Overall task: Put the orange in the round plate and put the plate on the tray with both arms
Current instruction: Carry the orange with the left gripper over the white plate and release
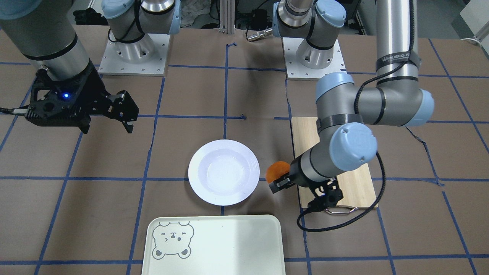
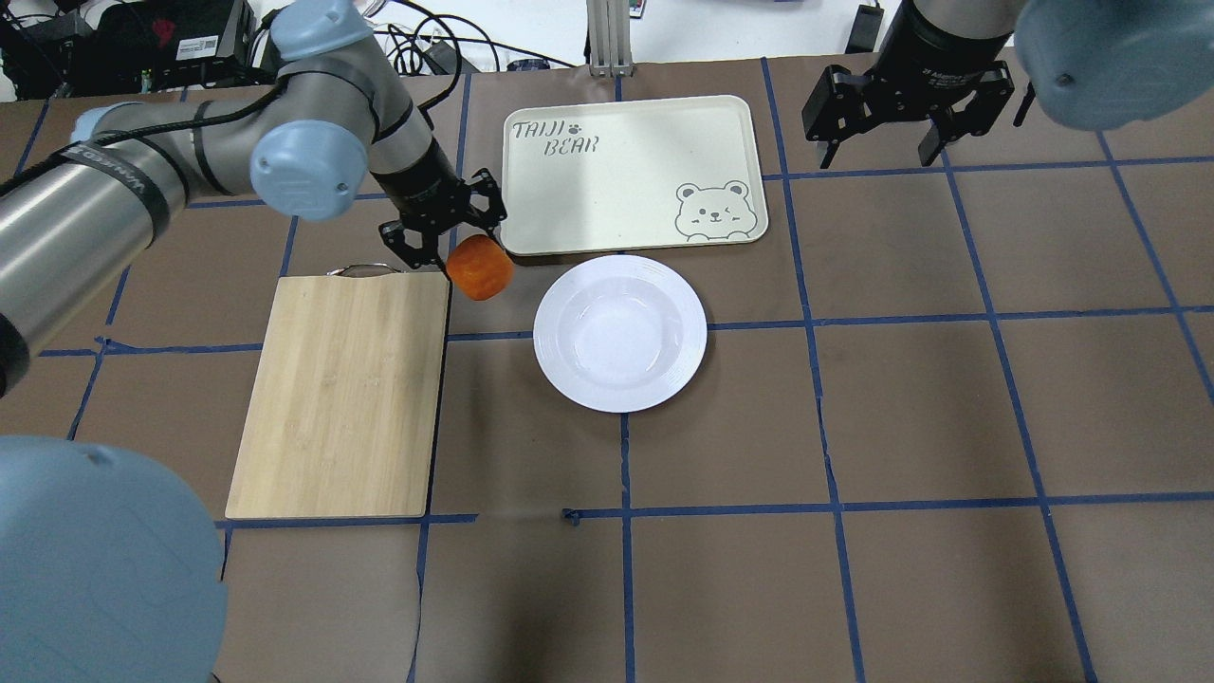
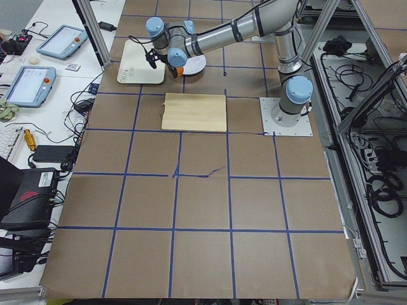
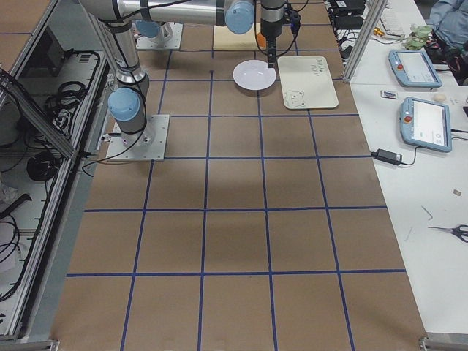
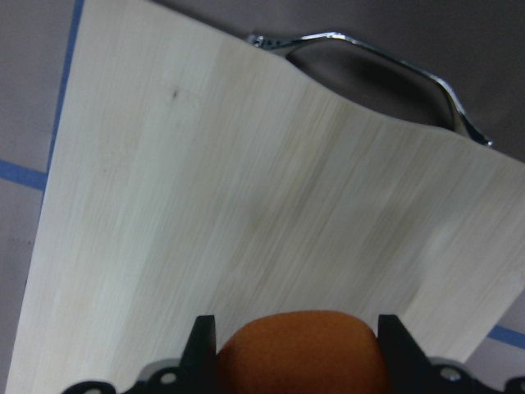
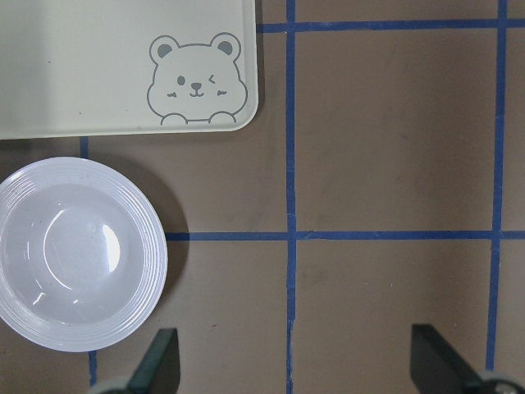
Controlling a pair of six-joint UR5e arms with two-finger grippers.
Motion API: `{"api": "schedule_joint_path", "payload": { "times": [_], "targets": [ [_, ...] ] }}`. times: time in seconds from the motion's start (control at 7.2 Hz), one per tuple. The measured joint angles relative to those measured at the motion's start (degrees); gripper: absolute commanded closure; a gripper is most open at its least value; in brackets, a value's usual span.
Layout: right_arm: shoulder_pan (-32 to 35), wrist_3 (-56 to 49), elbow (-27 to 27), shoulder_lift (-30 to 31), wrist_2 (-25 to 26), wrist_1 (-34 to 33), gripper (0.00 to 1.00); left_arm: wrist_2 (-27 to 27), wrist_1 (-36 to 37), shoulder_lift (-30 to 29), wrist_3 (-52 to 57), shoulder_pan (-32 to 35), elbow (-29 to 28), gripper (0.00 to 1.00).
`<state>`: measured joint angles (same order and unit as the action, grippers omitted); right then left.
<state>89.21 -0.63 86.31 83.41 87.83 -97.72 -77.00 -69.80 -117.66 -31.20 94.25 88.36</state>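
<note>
My left gripper (image 2: pixel 467 249) is shut on the orange (image 2: pixel 480 267) and holds it above the table, between the cutting board and the round plate (image 2: pixel 620 332). In the left wrist view the orange (image 5: pixel 300 351) sits between the two fingers. The white plate (image 1: pixel 224 172) lies empty on the table, just short of the pale tray (image 2: pixel 634 175) with its bear face. The tray (image 1: pixel 214 245) holds nothing. My right gripper (image 2: pixel 890 140) hangs open, high beside the tray's right end; its fingertips (image 6: pixel 160 361) show wide apart over the paper.
A wooden cutting board (image 2: pixel 346 391) with a metal handle (image 2: pixel 362 270) lies under the left arm. Brown paper with blue tape lines covers the table. In the side views, tablets (image 4: pixel 426 121) and cables lie on a bench beside the table.
</note>
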Motion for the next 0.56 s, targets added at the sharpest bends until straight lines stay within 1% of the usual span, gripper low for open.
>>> {"api": "schedule_joint_path", "payload": {
  "times": [0.14,0.28,0.42,0.56],
  "targets": [
    [0.01,0.00,0.00,0.00,0.02,0.02,0.00,1.16,4.55,-1.78,-3.38,3.74,0.06,0.69],
    [0.00,-0.01,0.00,0.00,0.01,0.00,0.00,1.56,8.46,-3.13,-6.17,6.74,0.14,0.01],
    [-0.02,-0.02,0.00,0.00,0.04,-0.01,0.00,1.52,10.64,-3.87,-7.92,8.81,0.38,0.00],
    [-0.04,0.00,0.00,0.00,0.04,-0.01,0.00,1.26,11.24,-3.57,-8.64,10.04,0.84,0.00]
  ]
}}
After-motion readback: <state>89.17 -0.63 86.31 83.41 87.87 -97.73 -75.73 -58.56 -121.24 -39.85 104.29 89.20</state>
